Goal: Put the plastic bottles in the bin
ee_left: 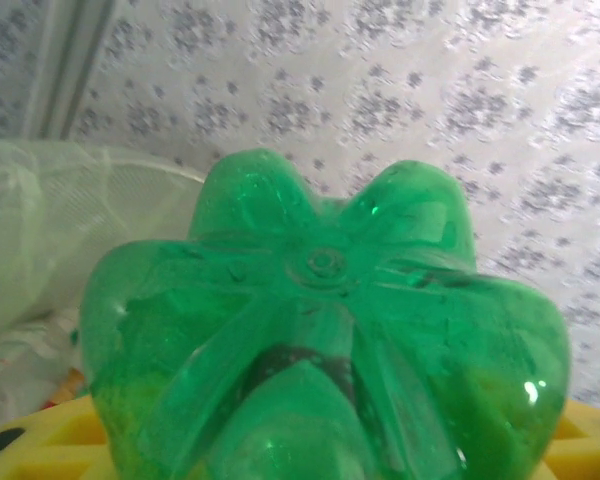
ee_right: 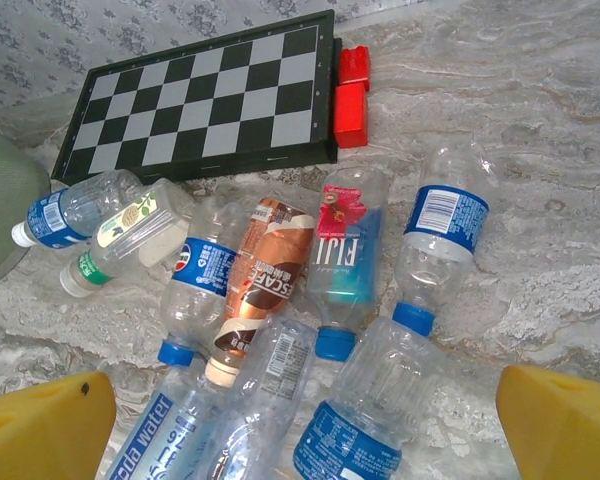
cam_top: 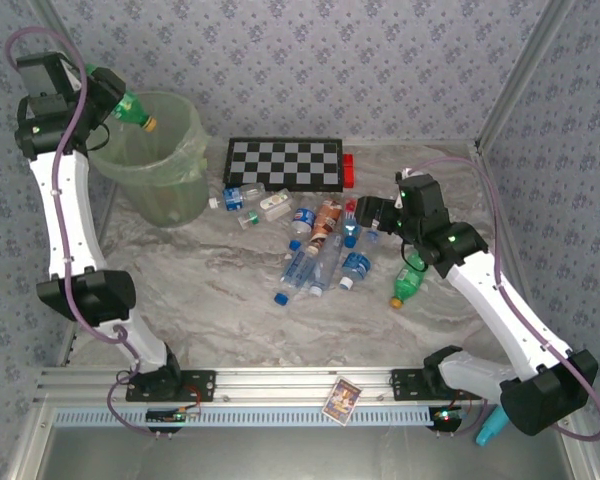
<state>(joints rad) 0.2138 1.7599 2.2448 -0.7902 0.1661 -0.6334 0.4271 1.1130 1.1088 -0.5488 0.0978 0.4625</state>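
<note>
In the top view, bare table (cam_top: 200, 300) lies open below and left of the bottle pile (cam_top: 320, 255). The checkerboard (cam_top: 285, 163) and red block (cam_top: 348, 170) wall the pile's upper side. At upper left, a green bottle (cam_top: 135, 110) held by the left gripper (cam_top: 112, 97) overhangs the rim of the bin (cam_top: 165, 195).

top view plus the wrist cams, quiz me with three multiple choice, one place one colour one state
1. Where is the red block? A. at the table's near edge B. beside the checkerboard's right end C. under a bottle
2. What colour is the bottle that the left gripper holds? A. green B. clear C. brown
3. How is the right gripper? A. shut on a bottle B. shut, empty C. open

1 B, it lies next to the board. 2 A, it shows green, held over the bin. 3 C, its fingers stand wide apart above the bottle pile.
</note>
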